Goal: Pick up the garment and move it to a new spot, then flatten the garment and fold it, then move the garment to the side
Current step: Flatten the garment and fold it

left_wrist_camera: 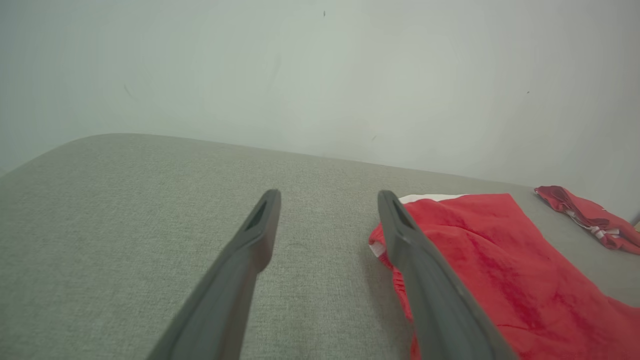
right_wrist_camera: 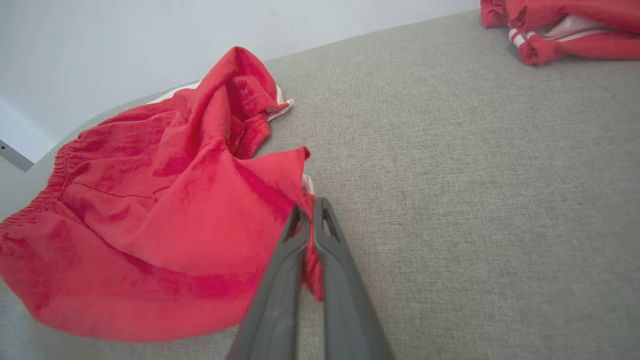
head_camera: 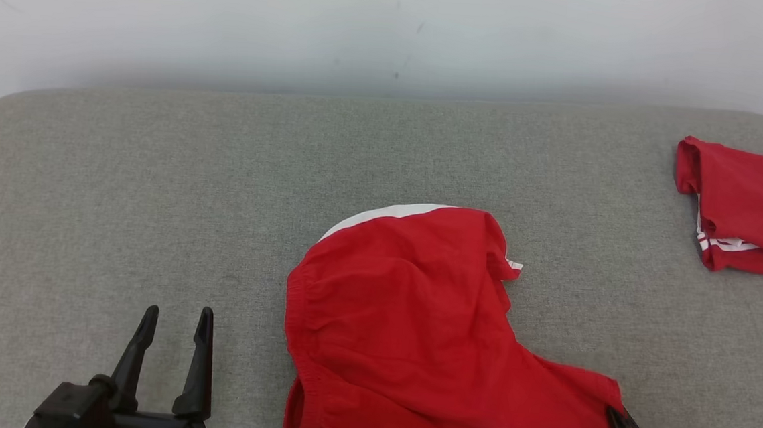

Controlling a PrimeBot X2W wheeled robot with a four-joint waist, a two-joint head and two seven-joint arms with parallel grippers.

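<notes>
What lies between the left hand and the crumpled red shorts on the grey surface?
Only bare grey fabric surface: in the head view a strip of it separates the open left hand from the red shorts.

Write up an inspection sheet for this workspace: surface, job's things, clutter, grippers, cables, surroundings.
Surface: table, grey cloth cover, rounded corners.
Job's things: shorts, red with white trim, crumpled at the front middle.
Clutter: folded garment, red, at the far right.
Grippers: left gripper jaws open, holding nothing, left of the shorts; right gripper jaws shut on a corner of the shorts.
Cables: nothing seen.
Surroundings: wall, pale, behind the table.
</notes>
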